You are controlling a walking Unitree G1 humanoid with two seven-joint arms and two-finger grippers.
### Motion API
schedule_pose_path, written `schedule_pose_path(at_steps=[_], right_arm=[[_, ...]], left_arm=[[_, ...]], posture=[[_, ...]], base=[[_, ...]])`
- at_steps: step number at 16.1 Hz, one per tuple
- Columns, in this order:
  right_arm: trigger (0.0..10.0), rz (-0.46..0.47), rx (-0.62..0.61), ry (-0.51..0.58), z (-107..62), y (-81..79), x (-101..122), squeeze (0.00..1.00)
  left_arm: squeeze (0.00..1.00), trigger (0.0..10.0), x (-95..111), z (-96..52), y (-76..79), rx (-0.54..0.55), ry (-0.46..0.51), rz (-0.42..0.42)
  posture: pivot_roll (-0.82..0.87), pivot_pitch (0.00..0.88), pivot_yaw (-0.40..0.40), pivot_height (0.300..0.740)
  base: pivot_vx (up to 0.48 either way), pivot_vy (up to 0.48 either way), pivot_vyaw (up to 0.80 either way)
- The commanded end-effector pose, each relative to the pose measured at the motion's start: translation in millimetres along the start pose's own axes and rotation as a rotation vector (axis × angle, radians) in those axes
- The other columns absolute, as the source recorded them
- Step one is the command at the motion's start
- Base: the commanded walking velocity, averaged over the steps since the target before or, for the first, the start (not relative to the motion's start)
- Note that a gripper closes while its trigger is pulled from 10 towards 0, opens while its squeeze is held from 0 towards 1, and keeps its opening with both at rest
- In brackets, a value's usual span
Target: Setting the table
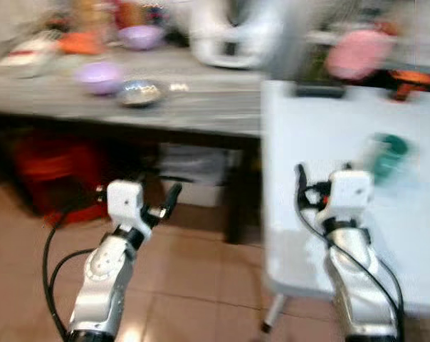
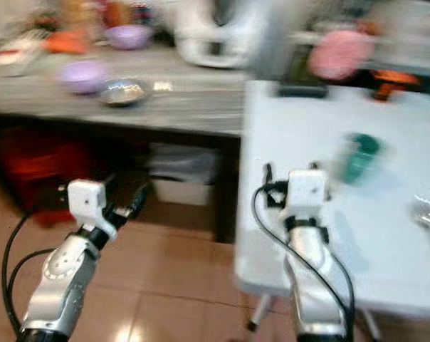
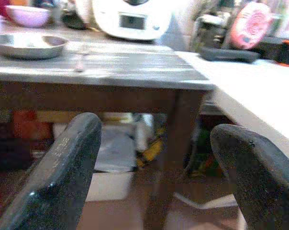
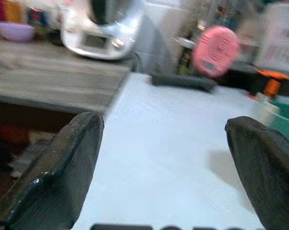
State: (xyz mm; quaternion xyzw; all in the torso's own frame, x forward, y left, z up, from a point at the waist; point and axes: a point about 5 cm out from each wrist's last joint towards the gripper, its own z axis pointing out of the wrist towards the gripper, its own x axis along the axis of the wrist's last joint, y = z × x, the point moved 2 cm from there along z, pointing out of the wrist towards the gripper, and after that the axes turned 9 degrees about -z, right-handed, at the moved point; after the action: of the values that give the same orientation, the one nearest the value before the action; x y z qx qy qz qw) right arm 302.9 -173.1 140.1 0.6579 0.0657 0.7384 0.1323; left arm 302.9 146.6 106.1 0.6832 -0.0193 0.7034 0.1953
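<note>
The head views are blurred. A green cup [image 1: 388, 157] stands on the white table [image 1: 307, 135], to the right of my right gripper [image 1: 323, 172]. That gripper hovers over the table's near left part, open with nothing between its fingers [image 4: 63, 158]. My left gripper [image 1: 158, 199] hangs open and empty over the tiled floor, in front of the grey wooden table [image 1: 201, 107]. On that table sit a metal bowl [image 1: 139, 92], a purple bowl [image 1: 100, 75] beside it and a second purple bowl [image 1: 141, 35] further back.
A white kitchen appliance [image 1: 226, 35] stands at the back of the wooden table. A pink round object [image 1: 357, 53], a flat black item [image 1: 318, 89] and an orange thing [image 1: 414, 80] line the white table's far edge. A red object sits under the wooden table.
</note>
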Motion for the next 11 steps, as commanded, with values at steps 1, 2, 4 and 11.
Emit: schedule_pose_path(at_steps=[1,2,4,11], right_arm=[[10.0,-0.001,-0.007,0.023,3.2,1.5,6.2,0.0],[10.0,-0.004,-0.005,0.023,3.9,1.9,5.9,0.0],[10.0,-0.005,-0.004,0.024,4.2,1.8,6.1,0.0],[10.0,-0.003,0.005,0.03,5.2,1.1,6.9,0.0]], left_arm=[[0.0,10.0,3.9,-0.3,-1.3,0.0,0.01,0.005],[0.0,10.0,3.6,0.5,-0.7,0.0,0.011,0.004],[0.0,10.0,3.5,0.7,-0.1,-0.001,0.01,0.004],[0.0,10.0,2.7,2.4,4.2,-0.012,0.008,0.0]], posture=[[-0.04,0.052,0.04,0.74],[-0.05,0.051,0.038,0.74],[-0.05,0.051,0.038,0.74],[-0.05,0.051,0.038,0.74]], base=[[0.0,-0.345,0.0],[0.0,-0.341,0.0],[0.0,-0.341,0.0],[0.0,-0.344,0.0]])
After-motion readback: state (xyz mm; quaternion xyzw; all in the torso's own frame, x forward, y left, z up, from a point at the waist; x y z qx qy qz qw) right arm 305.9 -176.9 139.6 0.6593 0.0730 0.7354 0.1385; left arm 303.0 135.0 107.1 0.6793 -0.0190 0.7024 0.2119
